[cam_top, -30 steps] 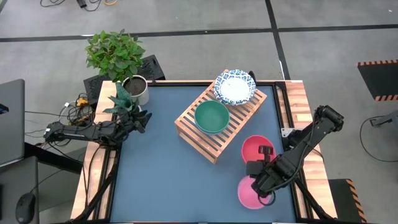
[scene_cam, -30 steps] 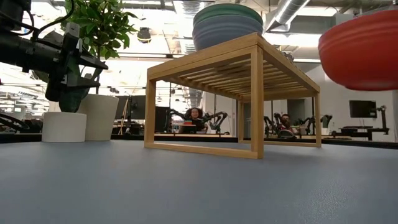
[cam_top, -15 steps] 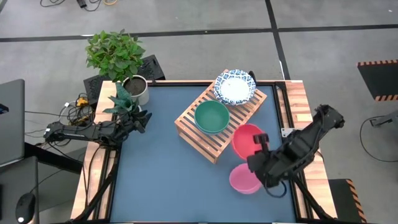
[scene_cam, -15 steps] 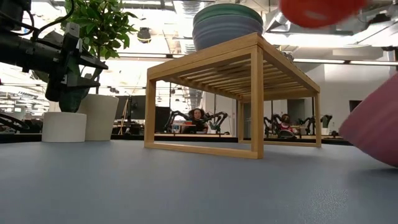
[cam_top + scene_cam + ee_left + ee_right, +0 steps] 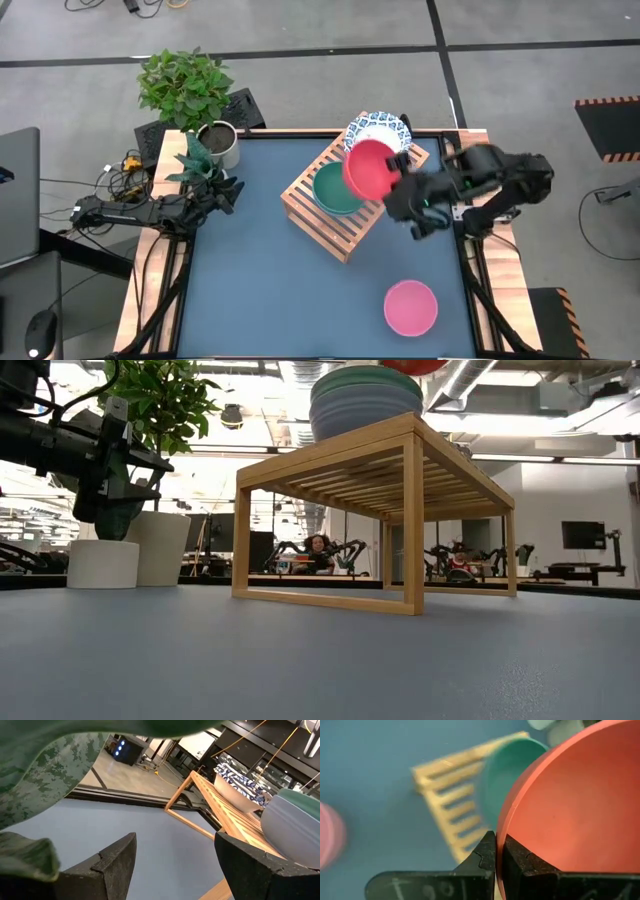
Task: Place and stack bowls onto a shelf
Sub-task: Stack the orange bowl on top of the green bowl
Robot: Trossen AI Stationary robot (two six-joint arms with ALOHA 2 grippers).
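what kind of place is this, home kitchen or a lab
Most likely a robotics lab or open workshop, not a kitchen. The low view shows more robot arms on benches behind the shelf, under exposed ceiling ducts. The high view shows a bare concrete floor around the table.

Grey concrete floor [image 5: 300, 25] around the table; ceiling ducts [image 5: 470, 375] and bright windows behind.

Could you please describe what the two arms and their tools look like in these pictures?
Both arms are dark, nearly black, with jointed segments. The right tool has two flat black fingers with notched tips. The left tool has broad, angular dark fingers. Yellow and black cables lie beside the left arm's base.
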